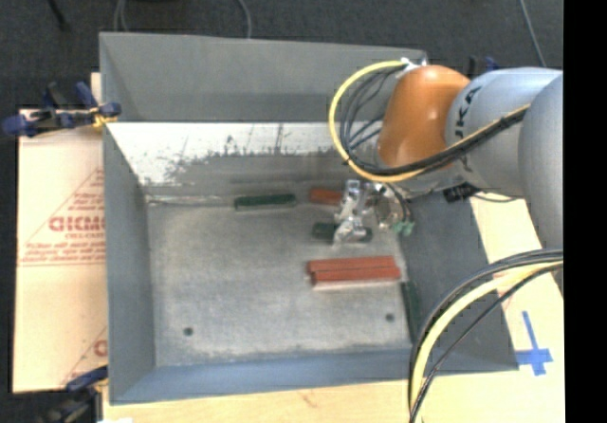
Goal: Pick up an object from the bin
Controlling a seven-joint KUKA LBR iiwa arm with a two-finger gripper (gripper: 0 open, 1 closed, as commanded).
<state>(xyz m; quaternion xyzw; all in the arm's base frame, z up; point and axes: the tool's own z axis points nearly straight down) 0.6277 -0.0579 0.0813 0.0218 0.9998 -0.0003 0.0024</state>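
Grey metal bin (pixel 128 250), sparsely filled, with a few loose things scattered on a bare floor. Hanging low over the back right of the floor: end effector (pixel 356 222). Cannot tell whether clenched or released; nothing visibly grasped.

Closest to it, touching or just beside on the left: small dark green piece (pixel 324 232), partly hidden and too small to judge its shape. Just behind that: short orange-red piece (pixel 324 194). Further left along the back: green bar (pixel 266 202). Nearer the front, apart from the others: red-brown block (pixel 353 270), long and flat. Along the right wall: thin dark stick (pixel 410 303).

Green piece probably light and stiff, perhaps smooth, so apt to skid on the metal or squirt out under a skewed pinch. Best taken across its narrow width, near the middle, squarely from above. Block likely heavier and rigid, easiest across its short dimension, with free floor on both long sides.
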